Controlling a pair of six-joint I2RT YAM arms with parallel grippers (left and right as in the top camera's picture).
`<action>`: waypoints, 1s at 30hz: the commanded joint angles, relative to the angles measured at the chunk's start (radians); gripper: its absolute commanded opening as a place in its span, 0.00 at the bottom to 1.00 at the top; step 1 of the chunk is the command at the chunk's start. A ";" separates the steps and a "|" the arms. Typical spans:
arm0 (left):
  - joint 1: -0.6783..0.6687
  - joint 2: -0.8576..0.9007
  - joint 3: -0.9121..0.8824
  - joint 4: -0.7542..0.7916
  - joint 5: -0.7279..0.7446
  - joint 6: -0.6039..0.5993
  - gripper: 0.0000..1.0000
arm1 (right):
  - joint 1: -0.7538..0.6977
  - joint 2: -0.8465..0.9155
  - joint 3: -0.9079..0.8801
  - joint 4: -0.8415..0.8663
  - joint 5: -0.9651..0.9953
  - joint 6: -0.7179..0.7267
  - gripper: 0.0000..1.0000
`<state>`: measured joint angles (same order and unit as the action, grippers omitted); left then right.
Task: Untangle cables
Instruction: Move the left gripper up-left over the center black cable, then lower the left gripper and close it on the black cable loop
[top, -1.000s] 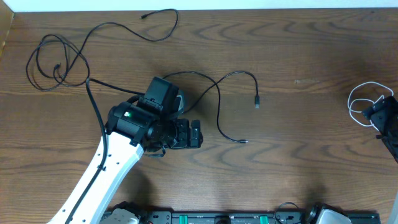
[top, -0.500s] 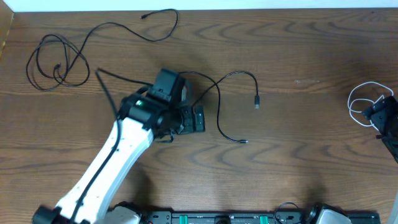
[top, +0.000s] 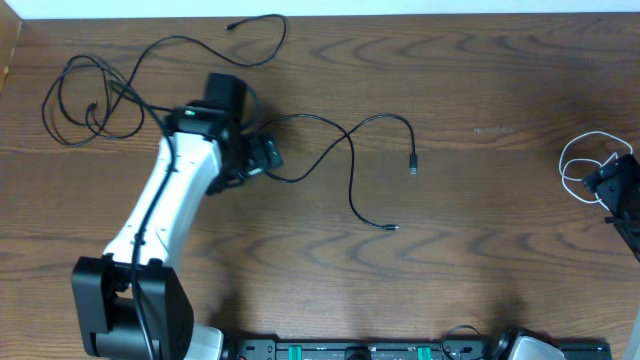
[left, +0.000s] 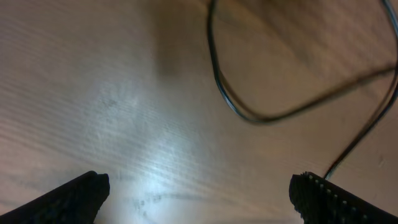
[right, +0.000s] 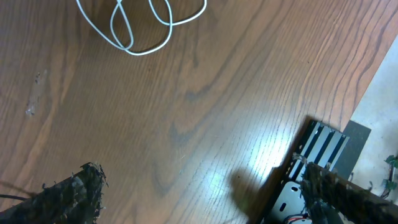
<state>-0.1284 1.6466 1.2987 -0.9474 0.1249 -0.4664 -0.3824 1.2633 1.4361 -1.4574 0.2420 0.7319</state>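
A long black cable (top: 352, 160) curves across the table's middle, with plug ends at the right and lower middle. Another black cable (top: 95, 95) lies looped at the far left, and one end of it trails along the back. A short white cable (top: 580, 165) lies coiled at the right edge and shows in the right wrist view (right: 140, 28). My left gripper (top: 262, 155) is open and empty over the middle cable's left end; the left wrist view shows a black loop (left: 249, 106) ahead of the fingers (left: 199, 193). My right gripper (right: 205, 193) is open and empty beside the white coil.
The wooden table (top: 480, 260) has a white strip along its back edge. A black rail with green parts (top: 360, 350) runs along the front edge. The right wrist view shows a metal bracket (right: 311, 168) at the table's edge.
My left arm has swung left and toward the back, from the table's middle to the left end of the middle cable. The right arm and cables have not moved.
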 joint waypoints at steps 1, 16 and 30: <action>0.038 0.050 0.021 0.028 0.020 0.024 0.98 | -0.005 -0.002 0.001 -0.001 0.010 0.015 0.99; 0.034 0.250 0.021 0.369 -0.196 0.025 0.86 | -0.005 -0.002 0.001 -0.001 0.010 0.015 0.99; 0.019 0.363 0.021 0.412 -0.197 0.099 0.64 | -0.005 -0.002 0.001 -0.001 0.010 0.015 0.99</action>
<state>-0.0975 1.9995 1.3045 -0.5392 -0.0521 -0.4278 -0.3824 1.2633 1.4361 -1.4574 0.2420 0.7319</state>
